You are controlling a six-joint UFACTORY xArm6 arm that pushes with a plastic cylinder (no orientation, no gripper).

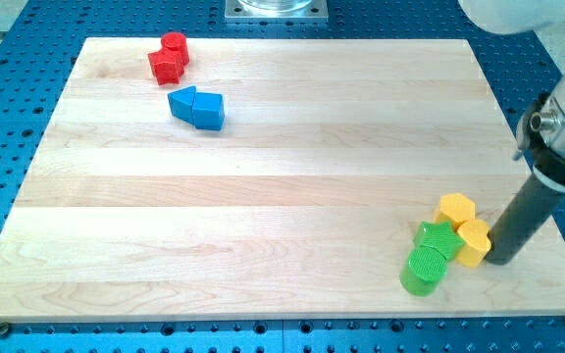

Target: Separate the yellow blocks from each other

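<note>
Two yellow blocks sit close together near the board's bottom right: a yellow hexagon [455, 210] above and a yellow heart-shaped block [474, 241] just below and right of it. My tip [499, 259] is on the board right beside the heart block's right side, touching or nearly touching it. A green star-shaped block [438, 238] presses against the yellow blocks from the left, and a green cylinder [423, 271] lies just below-left of it.
A red cylinder [174, 45] and a red star block [165, 66] sit together at the top left. Two blue blocks [196, 106] lie just below them. The wooden board's right edge [547, 206] is close to the tip.
</note>
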